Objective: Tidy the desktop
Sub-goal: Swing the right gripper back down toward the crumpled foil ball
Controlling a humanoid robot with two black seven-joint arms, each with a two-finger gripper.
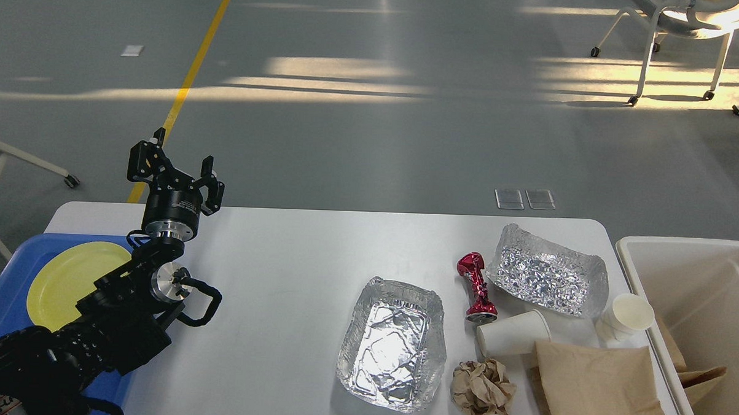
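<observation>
A white desk [281, 278] is filling the lower part of the head view, with one black robot arm rising over its left end. The left gripper [177, 176] is standing at the desk's far left edge with its two fingers spread apart and nothing between them. The right arm is not showing anywhere.

Litter is crowding the right half of the desk. Two foil trays are lying there: one foil tray [392, 344] near the front, a second foil tray [548, 278] farther back and to the right. One crushed red can [477, 287] is lying between them, just beside the second tray. One paper cup [512, 333] is lying on its side by the can's lower end, and one short stack of paper cups [625, 318] is sitting near the desk's right edge. One crumpled paper ball [482, 391] is resting at the front, beside one flat brown paper bag [596, 390].

At the left end, one yellow plate [66, 280] is sitting in a blue tray [3, 305], partly hidden by the arm. One white bin [681, 258] is standing against the desk's right side with brown paper inside. A white chair [683, 28] is standing on the grey floor beyond.
</observation>
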